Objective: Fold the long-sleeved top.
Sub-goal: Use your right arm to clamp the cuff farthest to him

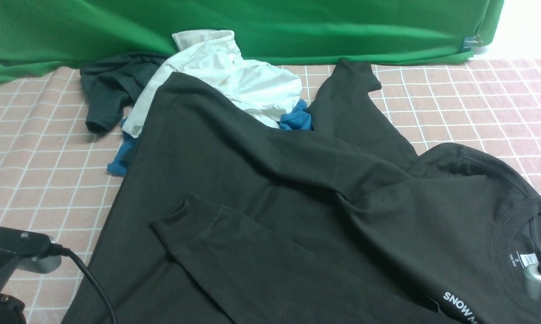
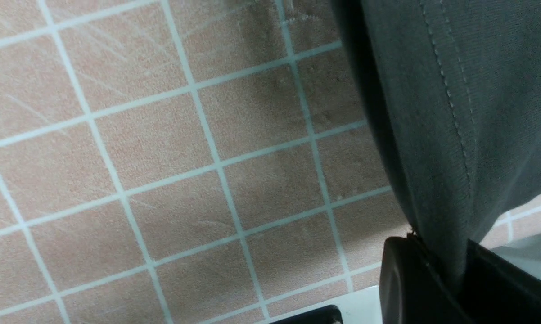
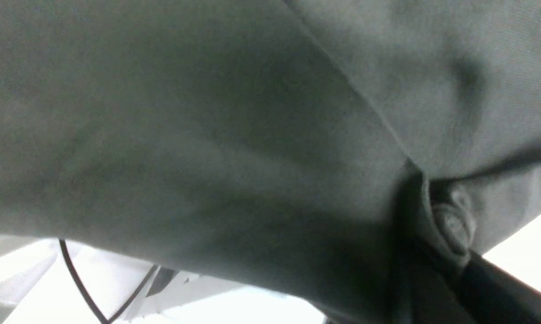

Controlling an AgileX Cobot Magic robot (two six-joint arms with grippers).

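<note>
long-sleeved top [image 1: 270,216], a large black cotton sweatshirt with ribbed cuffs, lies spread across most of the surface, which is covered by a pink checked cloth [image 1: 477,103] with thin white grid lines. its round neckline with a small white label sits at the near right, beside white lettering that begins "snow m". one sleeve reaches toward the far side, its cuff close to a green backdrop cloth [image 1: 297,27]. the other sleeve lies folded across the body, its cuff near the middle. the far edge of the top overlaps a crumpled white shirt [image 1: 243,76] and a bright blue garment [image 1: 297,119]. a smaller dark grey-green tee [image 1: 108,90] lies bunched at the far left, touching the white shirt. left end effector [image 2: 450,270], at the near left, is closed tight on a stitched edge of the top, the fabric rising out from between its black fingers. right end effector [image 3: 446,243] is at a seam on the near right, with fabric draped over it and bunched against one finger; whether it is clamped there cannot be told. a black cable [image 1: 90,279] curves along the near left.
</note>
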